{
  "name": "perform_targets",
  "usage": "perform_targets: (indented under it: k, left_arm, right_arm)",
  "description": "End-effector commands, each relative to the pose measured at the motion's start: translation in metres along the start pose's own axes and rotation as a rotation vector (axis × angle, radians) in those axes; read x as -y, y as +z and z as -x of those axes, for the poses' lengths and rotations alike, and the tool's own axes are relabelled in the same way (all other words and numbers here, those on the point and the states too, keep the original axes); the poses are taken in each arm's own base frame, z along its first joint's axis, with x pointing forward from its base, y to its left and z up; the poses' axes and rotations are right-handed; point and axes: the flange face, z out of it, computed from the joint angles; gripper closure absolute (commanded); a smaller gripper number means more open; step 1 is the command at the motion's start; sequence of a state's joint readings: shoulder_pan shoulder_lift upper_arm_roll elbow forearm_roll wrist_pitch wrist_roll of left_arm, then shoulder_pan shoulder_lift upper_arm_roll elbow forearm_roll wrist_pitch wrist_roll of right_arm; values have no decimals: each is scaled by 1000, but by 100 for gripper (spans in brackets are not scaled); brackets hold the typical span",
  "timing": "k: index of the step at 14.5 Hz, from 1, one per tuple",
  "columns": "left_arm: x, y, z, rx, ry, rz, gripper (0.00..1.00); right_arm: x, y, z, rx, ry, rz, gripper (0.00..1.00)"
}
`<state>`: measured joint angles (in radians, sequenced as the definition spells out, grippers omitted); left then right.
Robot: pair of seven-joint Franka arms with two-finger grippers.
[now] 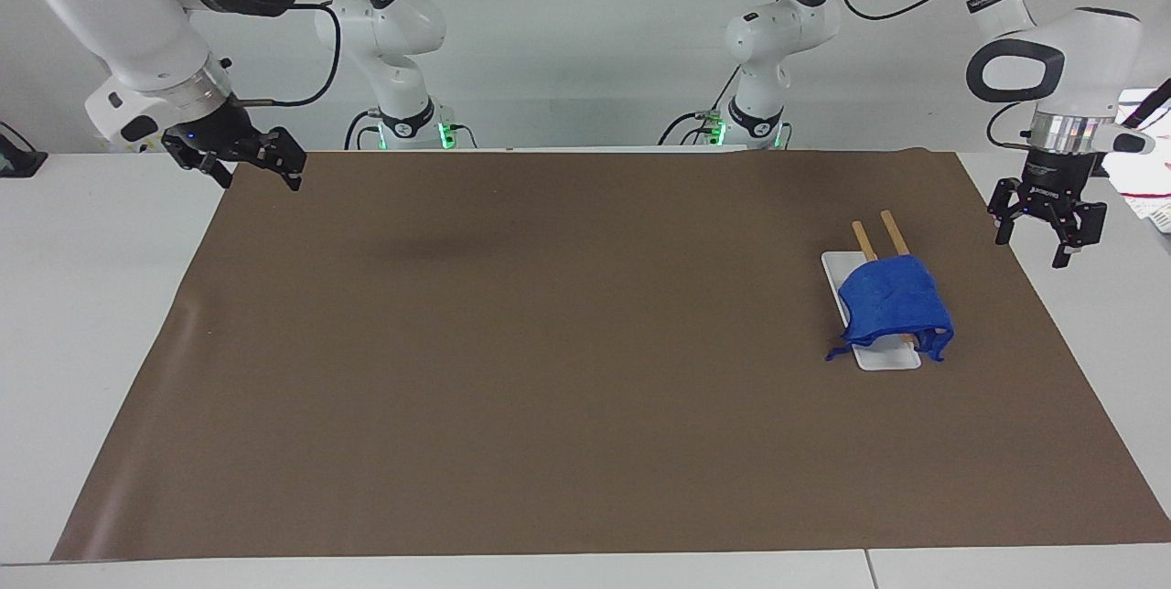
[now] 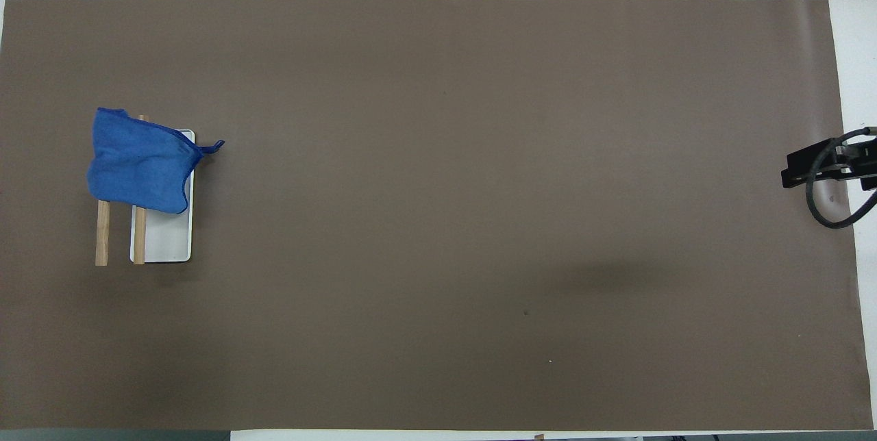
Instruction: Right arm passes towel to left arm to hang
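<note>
A: Where is the towel at this moment?

B: It lies draped over the two wooden bars of the small rack, which stands on a white base toward the left arm's end of the brown mat. Its loop string sticks out past the edge of the base.

A: And the grippers?

B: The left gripper hangs over the mat's edge, apart from the towel, with its fingers spread and nothing between them. The right gripper waits over the other end of the mat, also with spread fingers and holding nothing.

A: What could go wrong now?

B: I think the cloth sits unevenly. It is bunched at the end of the bars farther from the robots, and one corner droops low beside the base. I cannot tell if this corner touches the mat. If more weight hangs on that side, the soft cloth may slide off the smooth bars. The rack also looks light, so a touch from the left gripper could push it or tip it.
</note>
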<state>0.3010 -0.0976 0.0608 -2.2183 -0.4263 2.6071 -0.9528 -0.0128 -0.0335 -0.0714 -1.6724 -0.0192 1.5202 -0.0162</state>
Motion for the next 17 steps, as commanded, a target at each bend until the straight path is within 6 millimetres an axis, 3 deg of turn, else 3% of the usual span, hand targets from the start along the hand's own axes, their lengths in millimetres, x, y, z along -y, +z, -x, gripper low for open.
perform_targets:
  k: [1,6,10,13,17]
  left_arm:
    - [-25,-8,10,-4,191,-30,0]
    - [-79,-2,80,40,633,-109,0]
    - [-88,0,121,124,1039,-122,0]
    - [-98,-14,153,226,1201,-171,0]
    - [-95,-36,197,289,1387,-292,0]
  right_arm:
    - [-1,-3,3,-20,-15,-23,0]
    - [-1,-5,7,-13,-13,-22,0]
    - [0,-6,6,-24,-14,-22,0]
    - [1,-6,6,-24,-12,-22,0]
    - [3,-7,6,-27,-15,-21,0]
